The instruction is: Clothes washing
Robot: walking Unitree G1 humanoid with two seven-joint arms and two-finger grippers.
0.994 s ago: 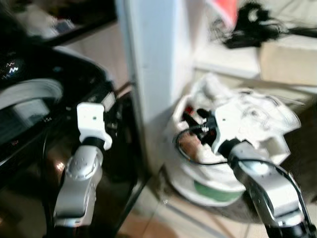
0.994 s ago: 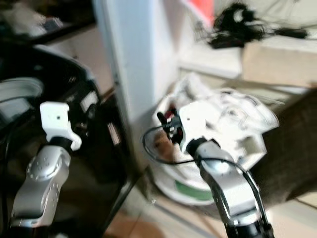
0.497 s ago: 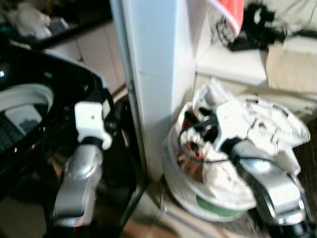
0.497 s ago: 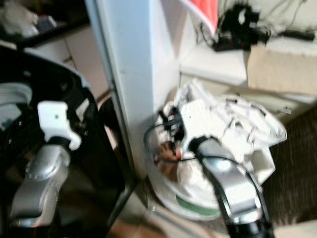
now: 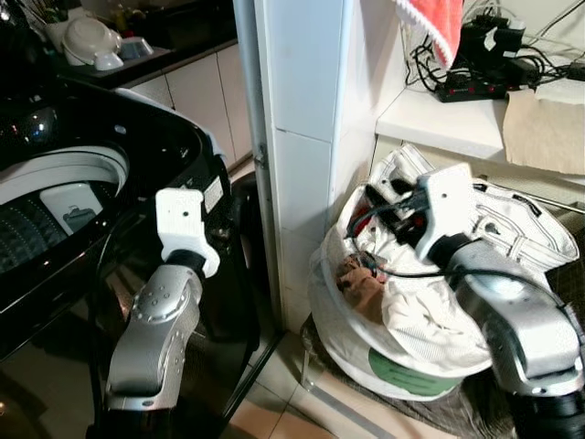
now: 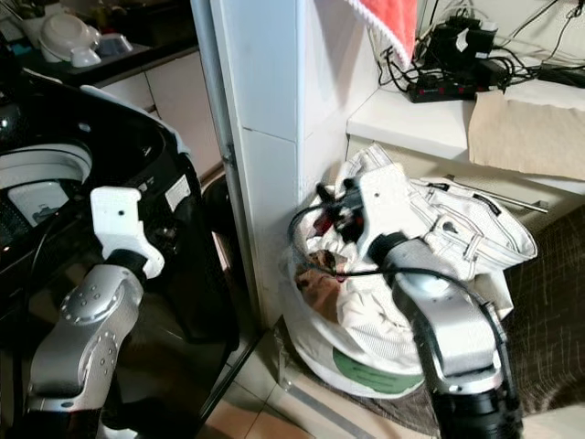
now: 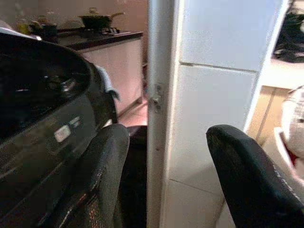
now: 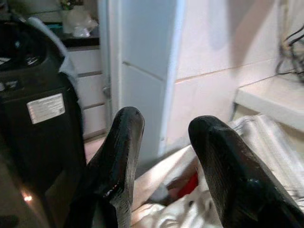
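1. Beside the white pillar (image 5: 302, 137), at about 4 o'clock from it, the laundry basket (image 5: 366, 352) sits on the floor heaped with white clothes (image 5: 430, 311), ready for loading.
2. Over the heap, the right gripper (image 8: 166, 156) hangs, fingers parted and empty, seemingly poised to pick.
3. At 9 o'clock, the washing machine (image 5: 73, 192) stands open-topped; the left gripper (image 7: 166, 175) waits wide beside it.

The washing machine (image 5: 82, 192) stands on the left, a pillar (image 5: 302, 137) beside it. Right of the pillar, a laundry basket (image 5: 384, 361) sits on the floor (image 5: 292, 402), clothes (image 5: 475, 238) heaped in it. Behind the basket, a shelf (image 5: 439, 123) carries a power strip (image 5: 471, 87).
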